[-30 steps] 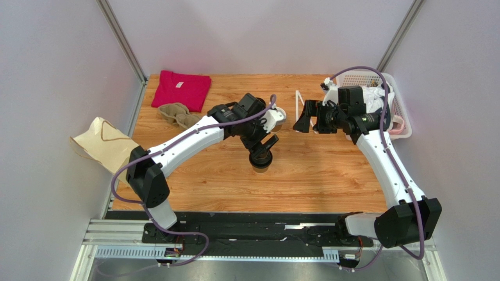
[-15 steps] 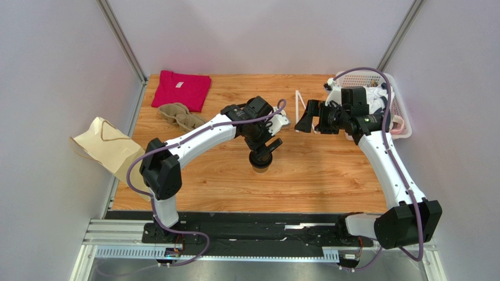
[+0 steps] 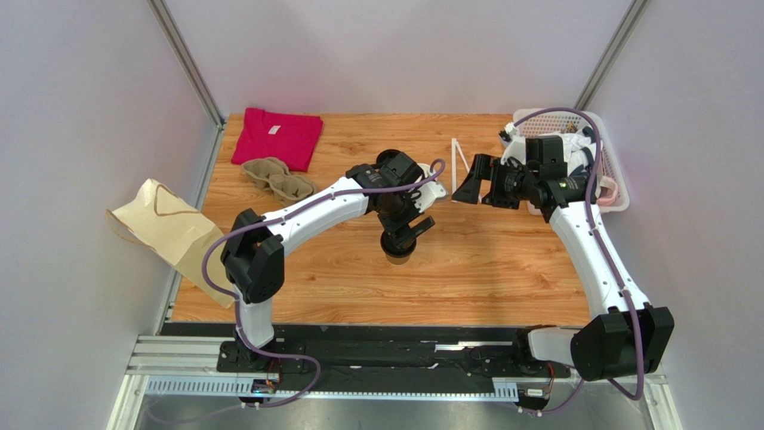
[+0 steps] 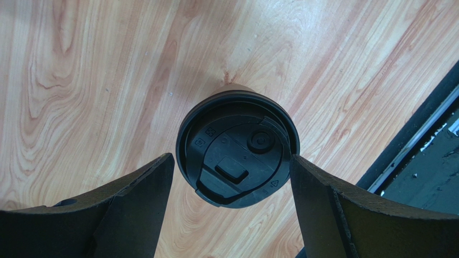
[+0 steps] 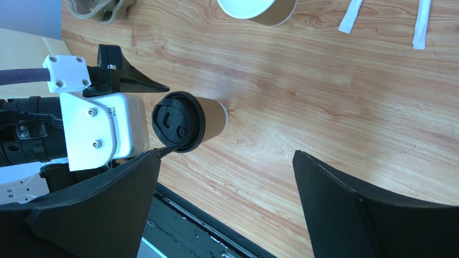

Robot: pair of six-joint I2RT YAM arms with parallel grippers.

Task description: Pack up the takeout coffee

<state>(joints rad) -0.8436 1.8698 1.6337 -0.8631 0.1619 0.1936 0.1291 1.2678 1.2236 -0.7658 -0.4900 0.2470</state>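
Note:
The takeout coffee (image 3: pixel 397 248), a tan paper cup with a black lid, stands upright mid-table. It also shows in the left wrist view (image 4: pixel 237 148) and the right wrist view (image 5: pixel 188 122). My left gripper (image 3: pixel 405 229) hangs right over it, open, one finger (image 4: pixel 134 204) on each side of the lid (image 4: pixel 231 157), not closed on it. My right gripper (image 3: pixel 466 185) is open and empty, held in the air to the right of the cup and pointing toward it (image 5: pixel 226 155).
A second tan cup with a white inside (image 5: pixel 258 8) stands behind my left wrist. Two white strips (image 3: pixel 457 158) lie near it. A cardboard cup carrier (image 3: pixel 278 177) and a red shirt (image 3: pixel 276 136) lie back left, a paper bag (image 3: pixel 170 228) off the left edge, a white basket (image 3: pixel 587 161) at the right.
My left arm has swung its elbow rightward and turned the open gripper over the cup. My right gripper has stayed about where it was. The cup has not moved.

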